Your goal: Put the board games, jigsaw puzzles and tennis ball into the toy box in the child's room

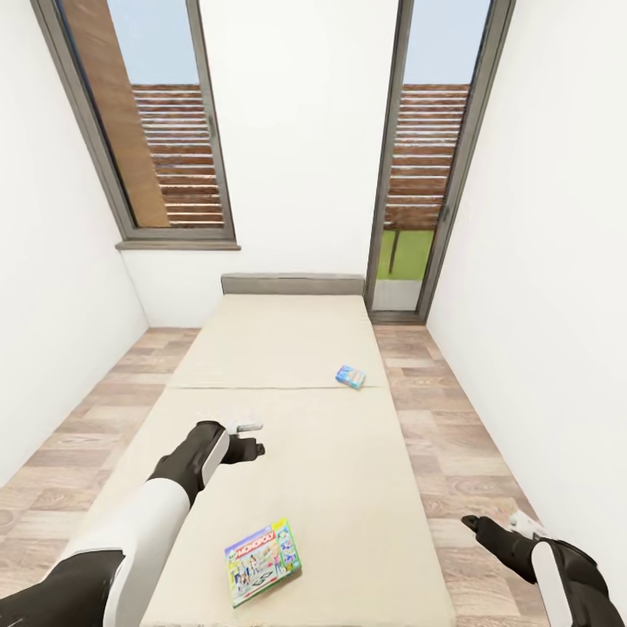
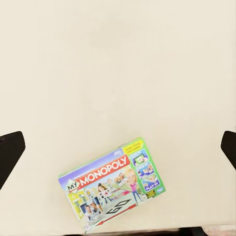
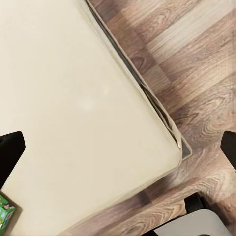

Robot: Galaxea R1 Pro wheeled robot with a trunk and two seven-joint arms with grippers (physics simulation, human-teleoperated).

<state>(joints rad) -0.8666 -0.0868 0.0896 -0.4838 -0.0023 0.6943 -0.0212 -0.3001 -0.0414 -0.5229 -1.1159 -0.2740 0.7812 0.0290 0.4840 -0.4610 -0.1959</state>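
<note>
Two board games lie on the beige bed (image 1: 287, 348). A colourful Monopoly box (image 1: 263, 560) rests near the foot end, and a small blue box (image 1: 350, 376) sits farther up at the right edge. My left gripper (image 1: 248, 440) hovers open above the middle of the mattress, and its wrist view looks down on the Monopoly box (image 2: 112, 189) between its spread fingertips (image 2: 11, 152). To the right of the bed's foot corner, over the floor, my right gripper (image 1: 492, 527) is open and empty. A green corner of the Monopoly box (image 3: 6, 214) shows in the right wrist view.
The bed has a grey headboard (image 1: 292, 284) against the far white wall, between two tall windows (image 1: 165, 148). Wood-plank floor (image 1: 453, 435) runs along both sides of the bed. White walls stand close on the left and right. The bed's corner (image 3: 172, 147) is under my right wrist.
</note>
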